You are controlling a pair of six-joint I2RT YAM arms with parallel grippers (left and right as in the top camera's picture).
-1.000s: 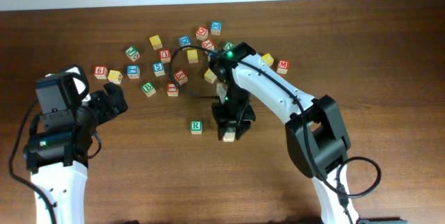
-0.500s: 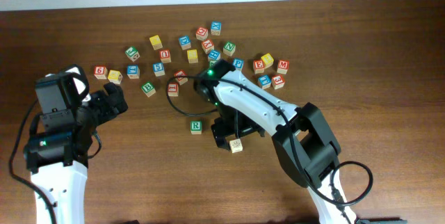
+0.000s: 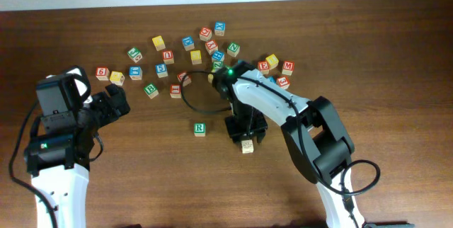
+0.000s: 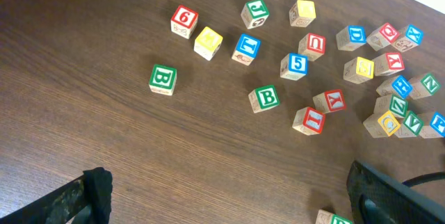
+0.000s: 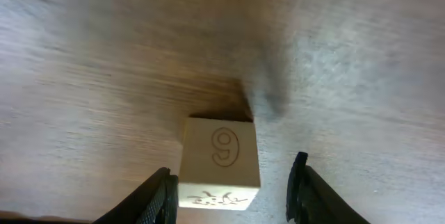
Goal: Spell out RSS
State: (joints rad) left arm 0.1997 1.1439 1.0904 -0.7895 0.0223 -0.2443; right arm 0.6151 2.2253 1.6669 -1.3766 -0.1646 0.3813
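Observation:
A green R block point(image 3: 200, 128) lies on the table; its corner shows in the left wrist view point(image 4: 334, 218). A pale wooden block point(image 3: 246, 146) lies right of it; in the right wrist view point(image 5: 221, 161) its top shows an engraved 6 or 9. My right gripper point(image 3: 246, 134) is open around this block point(image 5: 233, 193), with the left jaw close to it and a gap on the right. My left gripper point(image 3: 117, 104) is open and empty at the left, its fingers wide apart point(image 4: 236, 210). I cannot pick out any S block.
Several loose letter blocks point(image 3: 198, 47) are scattered across the back of the table, with more beside the right arm point(image 3: 277, 69). A black cable loop point(image 3: 202, 93) lies behind the R block. Green B blocks point(image 4: 163, 79) lie nearest my left gripper.
My right arm moved the pale block to the right and a little toward the front, away from the R block. The left arm has not moved.

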